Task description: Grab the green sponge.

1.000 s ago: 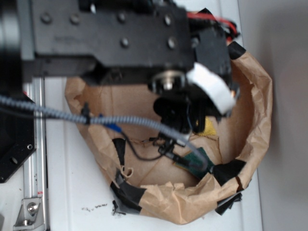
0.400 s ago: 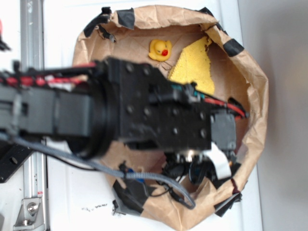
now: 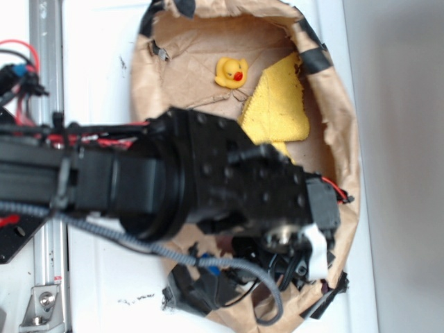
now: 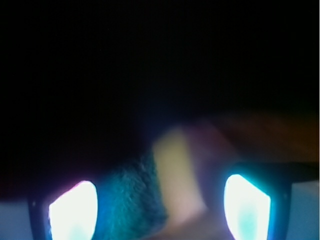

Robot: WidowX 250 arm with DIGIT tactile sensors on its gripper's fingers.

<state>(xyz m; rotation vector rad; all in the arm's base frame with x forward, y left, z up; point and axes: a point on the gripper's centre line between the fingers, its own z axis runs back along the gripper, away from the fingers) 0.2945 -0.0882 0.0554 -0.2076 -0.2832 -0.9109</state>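
Observation:
In the wrist view the green sponge [image 4: 132,200] shows as a dark green fibrous patch low in a very dark, blurred frame. It lies between my two bright fingertips [image 4: 72,210], closer to the left one, with a pale gap towards the right one. My gripper [image 4: 160,210] is open, fingers wide apart around the sponge. In the exterior view the gripper [image 3: 288,267] hangs low in the bottom right of the brown paper bowl [image 3: 343,159]. The arm hides the sponge there.
A yellow cloth [image 3: 277,104] and a yellow rubber duck [image 3: 231,71] lie in the upper part of the bowl. Black tape patches [image 3: 316,59] sit on its crumpled rim. A grey cable [image 3: 139,243] loops under the arm. A metal rail [image 3: 45,69] runs along the left.
The arm has swung from the top of the view down over the bowl's lower right. The sponge, seen there a second ago, is now covered. The bowl has shifted and changed shape.

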